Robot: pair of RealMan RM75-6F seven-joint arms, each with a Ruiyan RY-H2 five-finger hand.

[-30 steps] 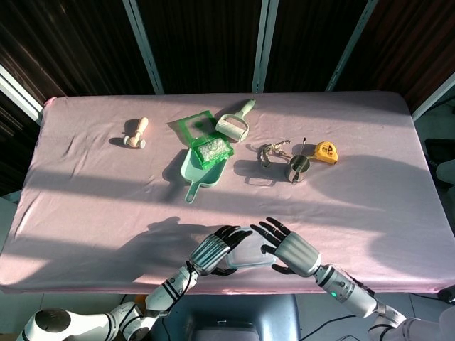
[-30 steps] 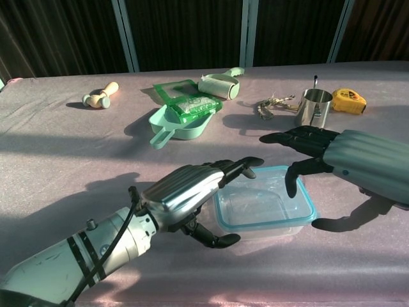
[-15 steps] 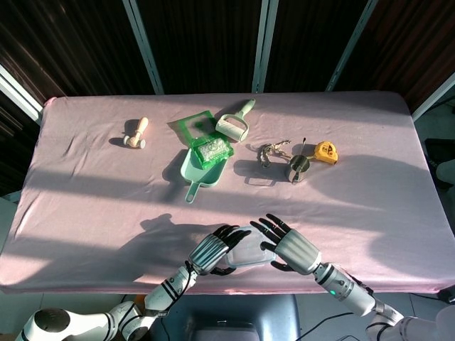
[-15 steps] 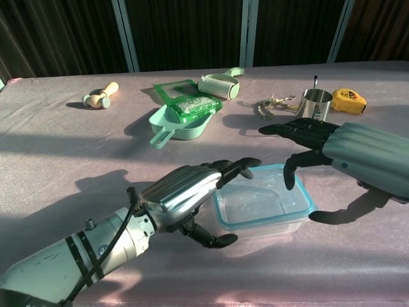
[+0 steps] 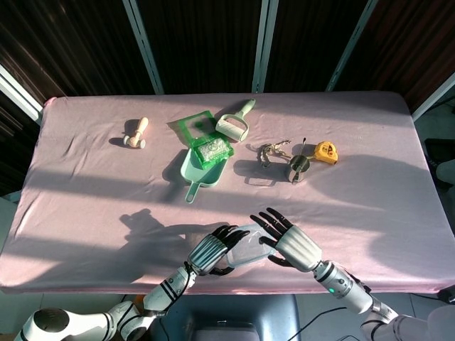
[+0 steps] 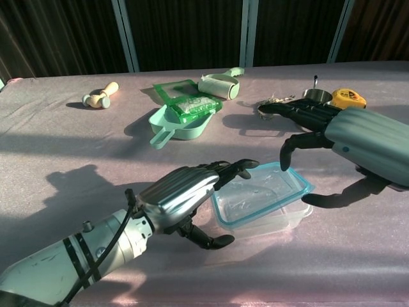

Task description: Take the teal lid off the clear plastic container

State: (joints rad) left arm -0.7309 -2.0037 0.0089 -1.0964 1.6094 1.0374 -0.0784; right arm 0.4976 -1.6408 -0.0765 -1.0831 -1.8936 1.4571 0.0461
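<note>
Clear plastic container point(image 6: 268, 220) sits near the front edge of the bench point(image 5: 85, 185), about mid-width. Teal lid point(image 6: 261, 193) is tilted: its right side is raised off the container rim, its left side is still down near the rim.

Left hand point(image 6: 185, 195) is clamped on the container's left end, fingers point(image 6: 236, 169) curled over the lid's left edge, thumb low along the front wall. In the head view the left hand point(image 5: 212, 250) sits at the container's left side.

Right hand point(image 6: 348, 144) is at the right end, fingers point(image 6: 291, 150) curving down to the lid's far right corner, thumb below near the right edge. Looks like it's pinching that raised edge, but I cannot tell for sure that it has contact. The head view shows the right hand point(image 5: 288, 241) fanned over the lid point(image 5: 249, 245).

Other things, toward the back half:
- wooden stamp-like piece point(image 5: 135, 133), left
- green pouch point(image 5: 202, 138) lying on a mint scoop point(image 5: 201, 169)
- lint roller point(image 5: 234, 124) just beside the pouch
- keys point(image 5: 270, 150), steel cup point(image 5: 298, 167), yellow tape measure point(image 5: 325, 152), right of centre
</note>
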